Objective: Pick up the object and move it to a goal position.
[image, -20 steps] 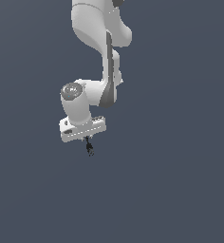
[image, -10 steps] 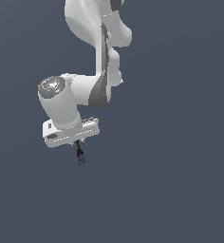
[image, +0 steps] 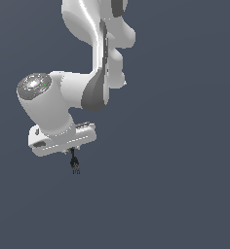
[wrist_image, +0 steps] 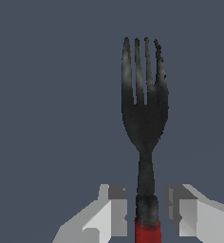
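The object is a slender black fork (wrist_image: 145,118) with a small red handle end. In the wrist view its handle runs between my two grey-white fingers (wrist_image: 115,209), tines pointing away from the camera. My gripper (wrist_image: 146,201) is shut on the fork's handle. In the exterior view the fork (image: 75,165) shows as a tiny dark stick hanging below the white hand, held in the gripper (image: 72,153) in mid-air, at the exterior view's left of centre.
The white arm (image: 95,44) comes down from the top of the exterior view, with its wrist joint (image: 44,99) bulging to the exterior view's left. Behind everything is a plain dark blue-grey background with no other objects.
The arm has swung toward the exterior view's left and looks larger in the picture. The fork has travelled with it, still hanging under the hand.
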`<state>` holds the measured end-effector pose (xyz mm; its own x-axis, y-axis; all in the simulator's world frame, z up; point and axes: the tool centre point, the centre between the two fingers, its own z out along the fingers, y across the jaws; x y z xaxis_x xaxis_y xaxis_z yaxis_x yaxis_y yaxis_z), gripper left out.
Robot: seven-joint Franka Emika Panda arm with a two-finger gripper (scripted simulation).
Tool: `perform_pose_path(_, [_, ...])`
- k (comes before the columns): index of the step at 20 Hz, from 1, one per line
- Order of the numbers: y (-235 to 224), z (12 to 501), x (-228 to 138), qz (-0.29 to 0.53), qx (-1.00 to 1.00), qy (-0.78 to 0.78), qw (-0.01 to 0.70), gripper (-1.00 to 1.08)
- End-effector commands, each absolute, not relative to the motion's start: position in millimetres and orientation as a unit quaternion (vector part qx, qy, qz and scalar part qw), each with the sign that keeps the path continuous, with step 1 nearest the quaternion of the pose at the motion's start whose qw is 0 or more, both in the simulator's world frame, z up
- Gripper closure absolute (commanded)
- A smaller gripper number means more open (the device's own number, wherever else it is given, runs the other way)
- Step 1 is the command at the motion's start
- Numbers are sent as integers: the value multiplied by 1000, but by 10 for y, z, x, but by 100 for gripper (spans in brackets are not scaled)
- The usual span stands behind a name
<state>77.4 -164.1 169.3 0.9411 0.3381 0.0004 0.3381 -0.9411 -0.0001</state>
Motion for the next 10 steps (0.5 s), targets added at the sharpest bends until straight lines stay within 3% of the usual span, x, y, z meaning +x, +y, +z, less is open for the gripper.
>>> perform_pose_path(1, [-1665, 1743, 828, 0, -985, -172, 0, 108])
perform_pose_path(10, [-1692, 1800, 901, 0, -985, -172, 0, 108])
